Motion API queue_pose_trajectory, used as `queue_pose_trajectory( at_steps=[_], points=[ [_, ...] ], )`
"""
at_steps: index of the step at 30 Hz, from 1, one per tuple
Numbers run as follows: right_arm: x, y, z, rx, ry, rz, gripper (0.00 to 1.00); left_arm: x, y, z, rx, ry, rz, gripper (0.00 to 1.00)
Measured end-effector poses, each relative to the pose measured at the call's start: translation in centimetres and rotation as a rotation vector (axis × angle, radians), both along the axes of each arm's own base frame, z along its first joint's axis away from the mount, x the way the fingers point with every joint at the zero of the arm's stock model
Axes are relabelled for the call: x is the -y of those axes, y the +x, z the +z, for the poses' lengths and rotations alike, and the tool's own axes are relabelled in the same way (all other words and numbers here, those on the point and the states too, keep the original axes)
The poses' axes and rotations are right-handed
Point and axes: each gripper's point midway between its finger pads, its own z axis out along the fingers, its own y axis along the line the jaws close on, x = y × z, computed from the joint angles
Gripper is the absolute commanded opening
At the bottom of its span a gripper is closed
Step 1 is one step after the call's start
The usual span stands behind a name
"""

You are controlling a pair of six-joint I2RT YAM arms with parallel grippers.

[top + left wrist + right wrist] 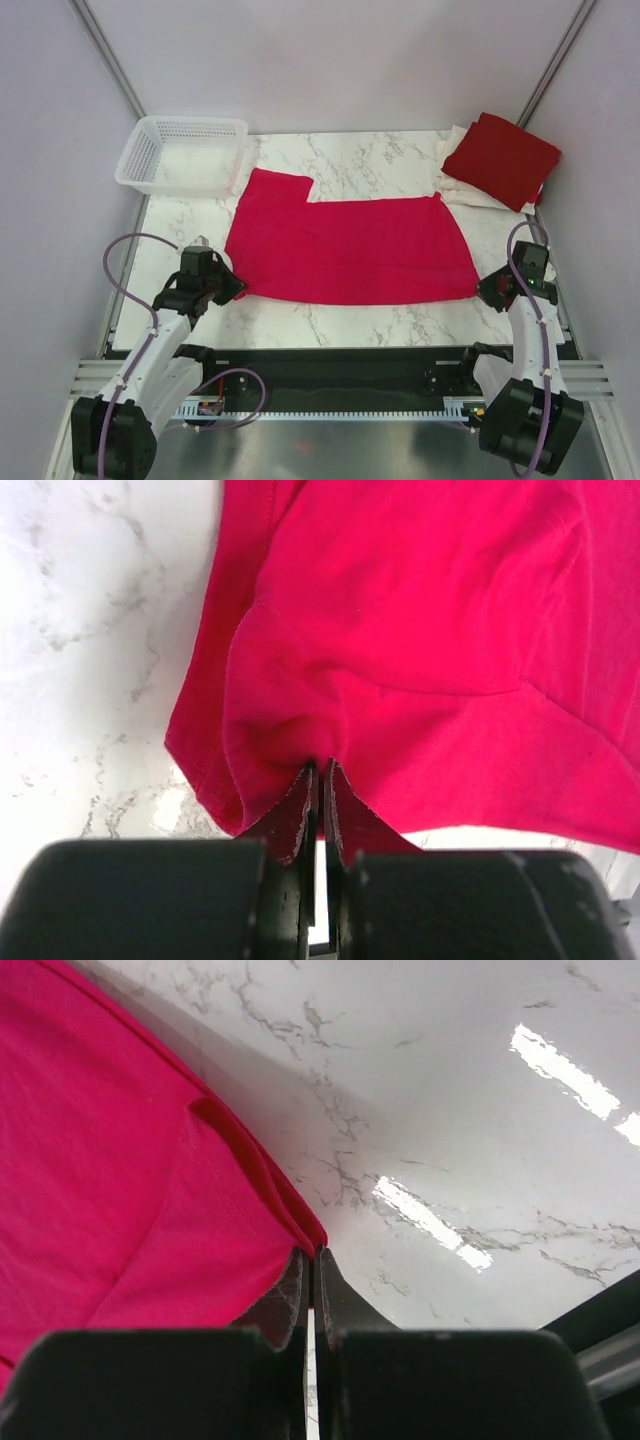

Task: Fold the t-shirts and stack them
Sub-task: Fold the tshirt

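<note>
A bright crimson t-shirt (350, 245) lies spread across the middle of the marble table, folded in half lengthwise. My left gripper (232, 287) is shut on its near left corner; the left wrist view shows the cloth (400, 660) bunched at the closed tips (320, 770). My right gripper (484, 290) is shut on the near right corner; the right wrist view shows the cloth's (130, 1210) corner pinched at the tips (310, 1255). A folded darker red t-shirt (502, 160) lies on folded white ones (462, 190) at the back right.
A white mesh basket (183, 152) stands at the back left corner. Grey walls close in the table on three sides. Bare marble (380, 155) shows behind the crimson shirt and along the near edge (360, 325).
</note>
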Motion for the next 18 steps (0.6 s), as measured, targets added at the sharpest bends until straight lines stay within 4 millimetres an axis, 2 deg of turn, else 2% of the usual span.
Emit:
queue_pose_trajectory(
  at_steps=[1,3,4,5,9,11,14,16,18],
  points=[
    [0.1,-0.2,0.0,0.0,0.008,-0.012,0.12,0.3,-0.2,0.0,0.0,-0.003,-0.01,0.24],
    [0.3,-0.4,0.0,-0.003,0.018,-0.034,0.49,0.9,-0.5,0.1,-0.002,-0.009,-0.036,0.53],
    [0.4,-0.5,0.0,-0.005,0.021,-0.038,0.9,1.2,-0.7,0.2,-0.003,-0.015,-0.046,0.99],
    [0.4,-0.6,0.0,-0.006,0.024,-0.041,0.98,1.5,-0.9,0.3,-0.003,-0.02,-0.055,1.0],
    [0.0,-0.6,-0.1,-0.009,0.043,-0.021,0.98,1.8,-1.4,0.8,-0.002,-0.033,-0.067,1.0],
    [-0.3,-0.5,0.0,-0.001,0.056,-0.013,0.98,1.8,-1.2,1.9,0.024,-0.031,-0.068,1.0],
    [-0.6,-0.1,0.4,0.032,0.066,0.002,0.98,1.3,0.3,5.2,0.11,0.005,-0.06,1.0],
    [-0.8,0.2,0.8,0.054,0.071,0.017,0.97,0.9,2.2,8.1,0.164,0.047,-0.052,1.0],
    [-1.0,0.8,1.1,0.087,0.077,0.043,0.98,0.7,5.1,11.0,0.197,0.095,-0.049,1.0]
  ],
)
